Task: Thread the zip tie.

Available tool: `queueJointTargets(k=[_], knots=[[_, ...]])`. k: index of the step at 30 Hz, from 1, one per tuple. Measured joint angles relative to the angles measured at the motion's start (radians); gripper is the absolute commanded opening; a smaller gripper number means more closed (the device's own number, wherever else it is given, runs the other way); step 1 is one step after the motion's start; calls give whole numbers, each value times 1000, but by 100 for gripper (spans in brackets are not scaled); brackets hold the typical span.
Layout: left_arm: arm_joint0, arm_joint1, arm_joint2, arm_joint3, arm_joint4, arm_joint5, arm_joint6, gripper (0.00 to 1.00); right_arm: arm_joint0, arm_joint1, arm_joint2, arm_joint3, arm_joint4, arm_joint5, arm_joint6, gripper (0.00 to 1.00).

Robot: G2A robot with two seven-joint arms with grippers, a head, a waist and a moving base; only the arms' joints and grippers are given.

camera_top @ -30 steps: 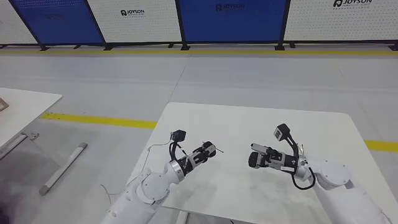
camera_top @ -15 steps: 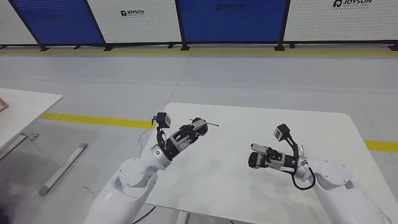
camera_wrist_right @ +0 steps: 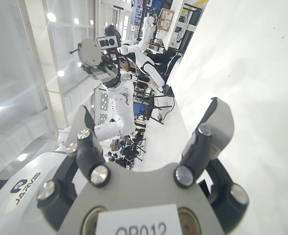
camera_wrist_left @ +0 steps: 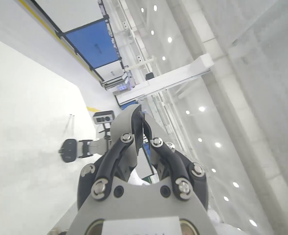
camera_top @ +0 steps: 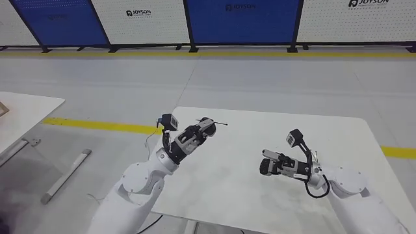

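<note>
Now, L gripper [camera_top: 210, 125] is hovering over the white table's [camera_top: 279, 130] far-left corner, fingers pinching the thin black zip tie [camera_top: 221, 123], whose tip is poking twd the centre. Well apart, R gripper [camera_top: 263, 162] is hanging low w/ fingers spread, facing it.

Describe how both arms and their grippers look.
The left arm and right arm have white rounded shells and dark wrists. The left gripper and right gripper match: grey metal base plate, black link bars with silver bolts, curved grey fingers with black pads, a white label. Each wrist carries a small black camera. A black cable loops at the right wrist.
</note>
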Motion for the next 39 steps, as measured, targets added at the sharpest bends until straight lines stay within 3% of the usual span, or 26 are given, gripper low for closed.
queueJointTargets(k=[3,14,23,31,39], knots=[[6,0,-23,-19,-95,15,-23,0,0,0,0,0,0,0,0,100],[5,-1,-17,-16,-84,26,-22,0,0,0,0,0,0,0,0,100],[-3,1,55,87,149,61,-45,0,0,0,0,0,0,0,0,100],[-12,-2,123,190,317,34,-22,0,0,0,0,0,0,0,0,100],[-13,-2,125,192,318,34,-21,0,0,0,0,0,0,0,0,100]])
